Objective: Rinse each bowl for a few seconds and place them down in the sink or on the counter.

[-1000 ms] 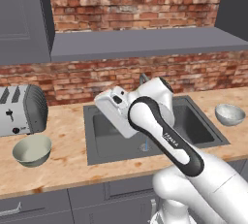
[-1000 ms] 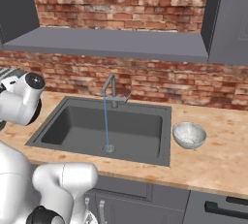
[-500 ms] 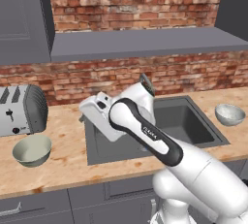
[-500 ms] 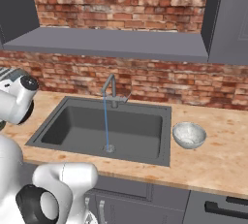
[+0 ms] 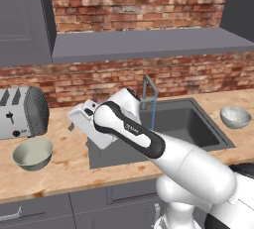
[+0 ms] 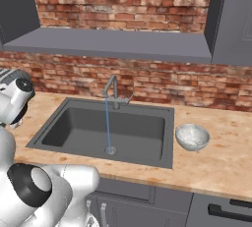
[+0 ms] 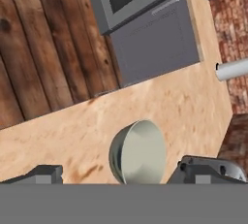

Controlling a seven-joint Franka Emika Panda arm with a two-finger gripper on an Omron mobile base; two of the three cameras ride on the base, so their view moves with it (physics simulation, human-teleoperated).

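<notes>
While water runs in a thin stream from the tap into the sink, the end effector hangs over the left part of the surface with its fingers wide apart and nothing between them. Below it, the cream bowl sits on the surface just in front of the toaster. On the surface right of the sink sits the speckled bowl.
</notes>
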